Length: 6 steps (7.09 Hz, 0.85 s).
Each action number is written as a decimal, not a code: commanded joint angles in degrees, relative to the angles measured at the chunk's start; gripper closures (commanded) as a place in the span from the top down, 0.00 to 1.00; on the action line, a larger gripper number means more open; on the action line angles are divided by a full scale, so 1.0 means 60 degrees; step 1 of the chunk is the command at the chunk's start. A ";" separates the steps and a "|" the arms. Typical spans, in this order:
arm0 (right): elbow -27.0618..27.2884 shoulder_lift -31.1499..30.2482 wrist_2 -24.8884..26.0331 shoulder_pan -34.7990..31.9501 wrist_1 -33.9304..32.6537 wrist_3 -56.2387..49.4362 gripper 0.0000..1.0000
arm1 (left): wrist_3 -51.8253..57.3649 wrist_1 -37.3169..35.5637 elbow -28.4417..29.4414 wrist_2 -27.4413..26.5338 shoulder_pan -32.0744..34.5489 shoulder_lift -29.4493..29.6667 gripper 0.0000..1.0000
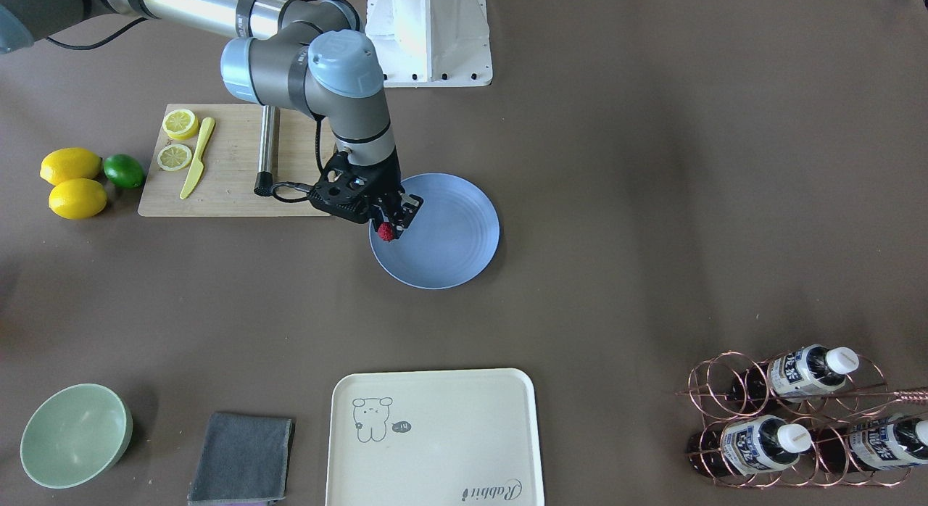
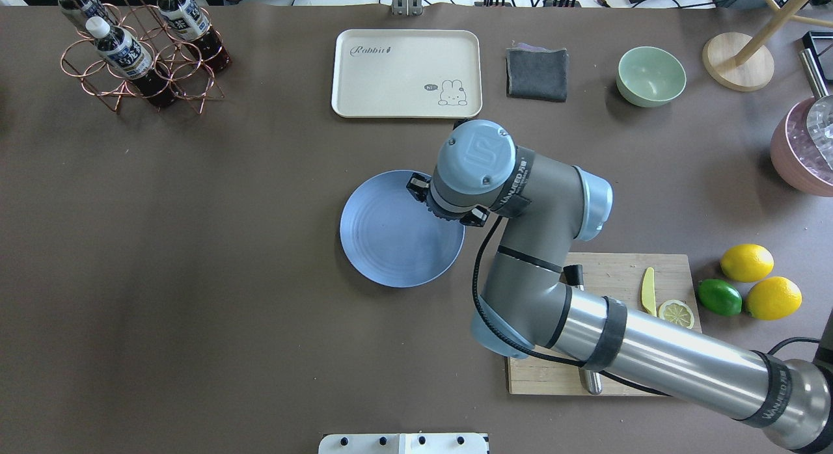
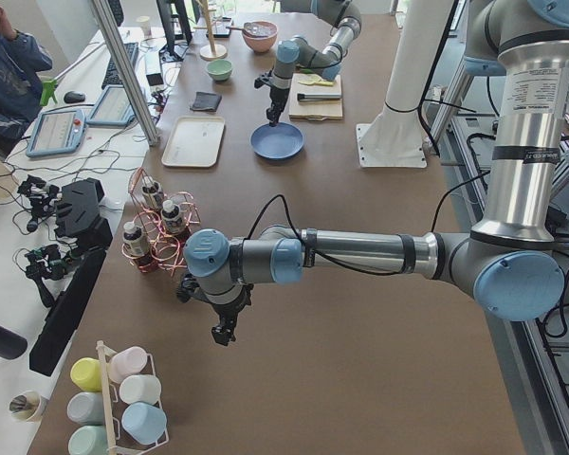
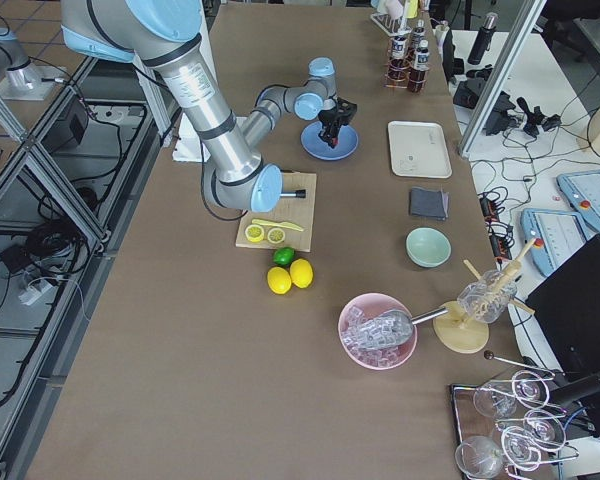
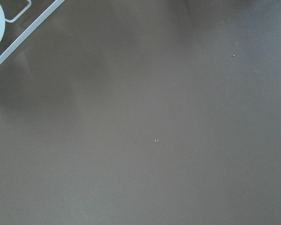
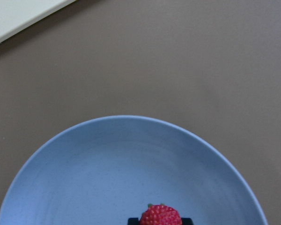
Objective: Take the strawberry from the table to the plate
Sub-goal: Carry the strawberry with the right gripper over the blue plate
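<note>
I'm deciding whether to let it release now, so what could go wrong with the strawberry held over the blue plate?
1. The strawberry sits in the right gripper close to the rim of the plate on the cutting board side, not over its middle. Released there, the roundish berry may roll off onto the table.
2. How high it hangs above the plate is unclear, so a drop could make it bounce.

Robotics lab. White bolted arm pedestal standing on long brown surface; aluminium frame post at surface edge; white desk beside surface, carrying teach pendant, loose cables; person seated beyond surface.
</note>
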<state>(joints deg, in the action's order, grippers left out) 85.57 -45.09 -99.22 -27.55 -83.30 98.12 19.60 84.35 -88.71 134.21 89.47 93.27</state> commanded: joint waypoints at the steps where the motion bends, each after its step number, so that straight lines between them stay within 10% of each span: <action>1: -0.0637 0.0483 0.0393 0.0415 0.0040 0.0038 0.00 | 0.0000 -0.0011 0.0034 0.0000 -0.0015 0.0012 0.99; 5: -0.0653 0.0469 0.0774 0.0622 0.0127 0.0082 0.08 | 0.0000 -0.0011 0.0034 0.0000 0.0000 -0.0002 0.99; 6: -0.0682 0.0440 0.1065 0.0665 0.0085 0.0271 0.78 | 0.0000 -0.0011 0.0049 0.0000 0.0000 -0.0002 0.99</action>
<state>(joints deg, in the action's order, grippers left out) 81.60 -42.35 -94.55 -23.81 -82.77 98.79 19.60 84.29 -88.48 134.21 89.47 93.26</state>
